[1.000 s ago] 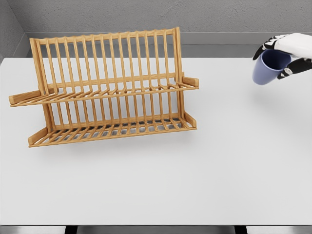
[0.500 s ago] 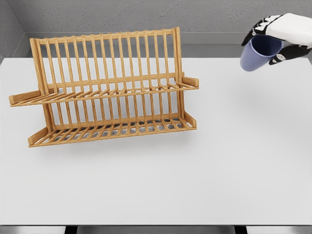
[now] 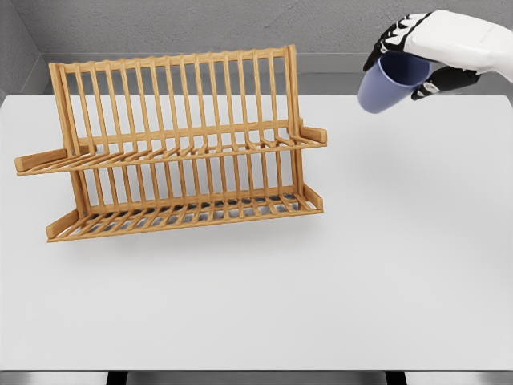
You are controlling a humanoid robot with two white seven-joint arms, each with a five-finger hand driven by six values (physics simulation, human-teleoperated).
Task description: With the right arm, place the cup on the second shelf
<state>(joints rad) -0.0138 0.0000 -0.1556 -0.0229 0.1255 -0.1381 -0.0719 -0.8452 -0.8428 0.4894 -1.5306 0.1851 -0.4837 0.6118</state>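
Note:
A blue cup (image 3: 382,86) hangs tilted in the air at the upper right, its mouth turned up toward my palm. My right hand (image 3: 413,54) is shut on the cup, with dark fingers wrapped over its rim from above. The wooden two-tier dish rack (image 3: 172,144) stands on the white table at the left. Its upper shelf (image 3: 172,152) and lower shelf (image 3: 184,215) carry nothing. The cup is to the right of the rack's top right corner and about level with it. My left arm is out of view.
The white table (image 3: 321,281) spreads wide in front of and right of the rack. A grey wall runs behind the table's far edge (image 3: 345,95).
My right hand has carried the cup leftward and slightly upward, from near the right edge of the picture toward the rack's top right corner.

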